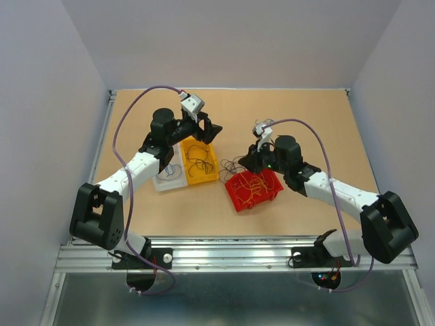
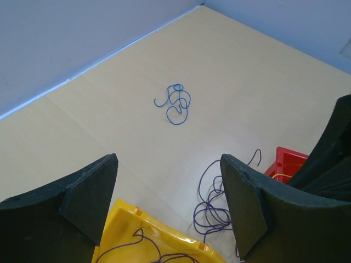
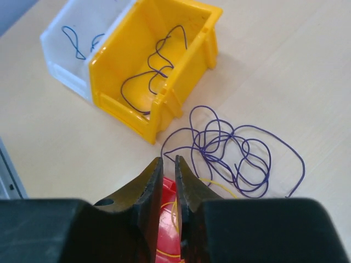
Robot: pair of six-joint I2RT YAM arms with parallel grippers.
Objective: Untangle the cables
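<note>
Mid-sort. My right gripper (image 3: 169, 162) hung nearly closed over the red plastic bin (image 3: 164, 189), left gripper (image 2: 169, 164) wide apart. Next, I judged: pinch the loose thin purple wire tangle (image 3: 230, 148).

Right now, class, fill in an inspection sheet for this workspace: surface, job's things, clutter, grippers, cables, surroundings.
Surface: tan wooden table.
Job's things: loose purple tangle between bins; blue coil lying alone; purple strand in yellow bin; blue strand in white bin; yellow wires in red bin.
Clutter: nothing seen.
Grippers: left gripper open, empty; right gripper shut above red bin, grasp unclear.
Cables: lilac cable along each arm.
Surroundings: pale walls, metal rail at near edge.
</note>
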